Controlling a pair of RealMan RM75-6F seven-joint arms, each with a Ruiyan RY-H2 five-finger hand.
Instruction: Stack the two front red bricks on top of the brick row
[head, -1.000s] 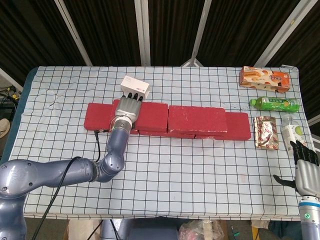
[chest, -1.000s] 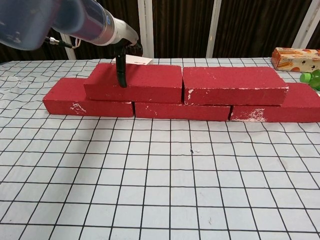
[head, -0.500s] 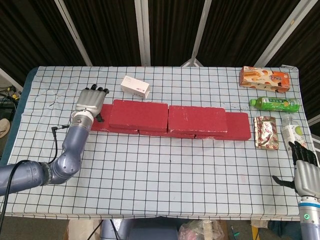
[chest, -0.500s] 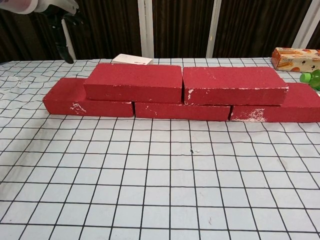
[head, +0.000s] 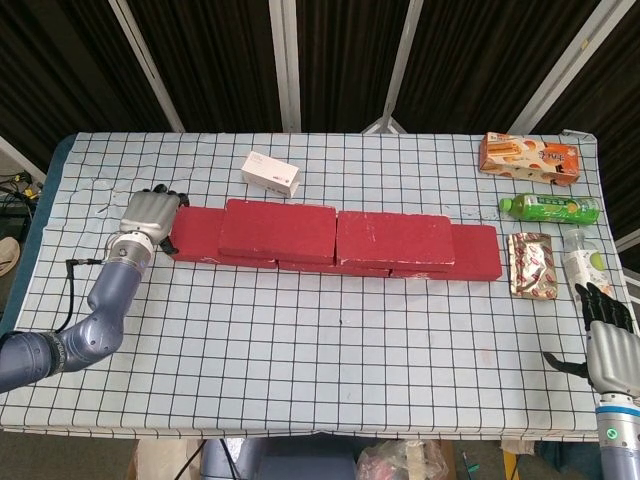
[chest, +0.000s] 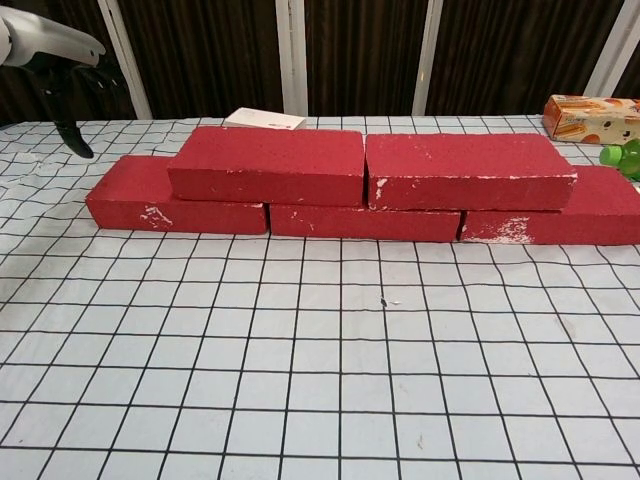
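While two red bricks sit stacked on the row, both hands' fingers hold nothing, spread apart.

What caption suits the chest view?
Two red bricks stacked atop a row of red bricks on a grid-patterned tablecloth.

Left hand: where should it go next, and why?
Probably pull back toward the table edge. Both upper bricks, the left and the right, already sit on the bottom row, and the left hand holds nothing.
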